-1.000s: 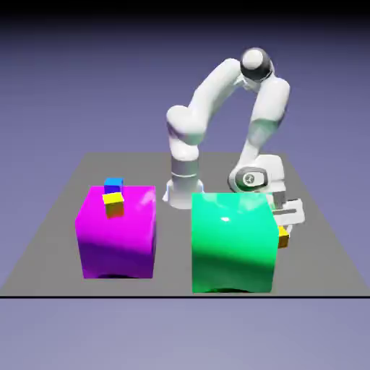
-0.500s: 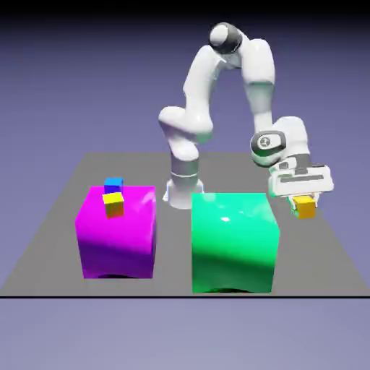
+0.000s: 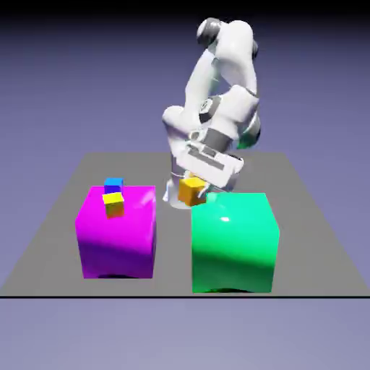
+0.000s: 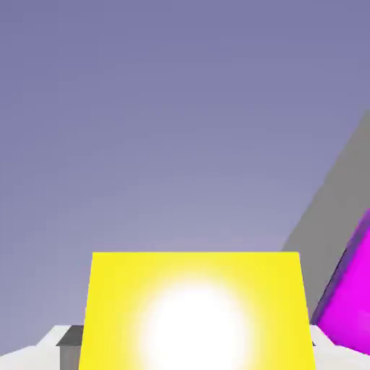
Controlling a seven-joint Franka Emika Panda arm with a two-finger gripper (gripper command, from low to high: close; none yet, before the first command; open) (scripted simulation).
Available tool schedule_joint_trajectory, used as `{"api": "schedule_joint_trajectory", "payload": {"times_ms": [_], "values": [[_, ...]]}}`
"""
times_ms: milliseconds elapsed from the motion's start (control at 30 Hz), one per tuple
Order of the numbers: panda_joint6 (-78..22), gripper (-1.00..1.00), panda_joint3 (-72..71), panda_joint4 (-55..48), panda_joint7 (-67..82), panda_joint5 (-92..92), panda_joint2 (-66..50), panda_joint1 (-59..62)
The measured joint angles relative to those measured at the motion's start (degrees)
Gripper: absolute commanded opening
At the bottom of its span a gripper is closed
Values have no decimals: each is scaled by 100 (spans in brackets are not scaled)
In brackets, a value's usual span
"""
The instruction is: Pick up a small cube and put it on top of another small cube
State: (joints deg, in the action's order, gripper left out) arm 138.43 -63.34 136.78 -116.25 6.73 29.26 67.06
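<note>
Well, the pick looks done and the placing is what remains: the hand [image 3: 193, 188] has its 2 fingers closed on the sides of the orange cube [image 3: 191, 191], apart only by its width. That cube is tilted and held up above the counter [image 3: 173, 271], toward its far edge. The likely target, the yellow-topped cube [image 3: 113, 206], appears on the magenta block [image 3: 119, 242] near the counter's left edge in the exterior view. Carrying across, levelling, lowering and letting go seem left, 4 steps in all.
</note>
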Motion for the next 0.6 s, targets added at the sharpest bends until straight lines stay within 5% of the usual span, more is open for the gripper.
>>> {"api": "schedule_joint_trajectory", "payload": {"times_ms": [167,367,400,600], "values": [[-1074,-100,710,-39,-269,-395,150,780],[-84,-100,-56,423,-714,29,-351,1649],[-43,100,-87,440,-731,46,-373,1682],[-1044,100,667,14,-322,-375,144,865]]}}
